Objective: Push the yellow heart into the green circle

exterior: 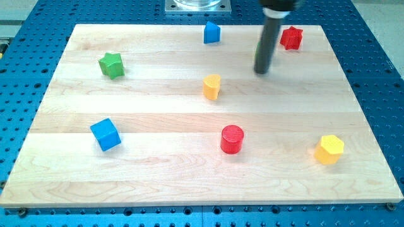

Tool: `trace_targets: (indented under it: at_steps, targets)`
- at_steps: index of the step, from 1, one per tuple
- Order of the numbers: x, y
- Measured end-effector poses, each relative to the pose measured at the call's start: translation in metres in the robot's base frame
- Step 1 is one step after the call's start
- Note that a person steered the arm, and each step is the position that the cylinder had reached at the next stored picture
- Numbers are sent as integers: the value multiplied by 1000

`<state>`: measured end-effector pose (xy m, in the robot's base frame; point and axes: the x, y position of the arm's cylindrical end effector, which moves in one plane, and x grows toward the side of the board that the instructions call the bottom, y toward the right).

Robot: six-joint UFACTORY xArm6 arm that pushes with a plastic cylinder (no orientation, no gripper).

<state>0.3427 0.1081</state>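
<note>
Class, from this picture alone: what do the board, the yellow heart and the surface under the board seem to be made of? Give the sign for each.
Board: pale wood, matt, with grain lines and joined planks showing.
Yellow heart: probably painted wood or plastic; even, opaque colour, no grain visible.
Blue surface: likely coated metal; smooth, with a regular grid of holes.

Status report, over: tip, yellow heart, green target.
My tip up-right of the yellow heart, apart. Green circle mostly hidden behind my tip; a green star, far left. Nothing between tip and heart.
</note>
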Motion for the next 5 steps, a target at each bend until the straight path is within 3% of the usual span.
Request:
trace_targets:
  at_steps: [1,2,3,5]
  targets:
    - [-42,24]
    - [-52,44]
    - [10,8]
    - [17,12]
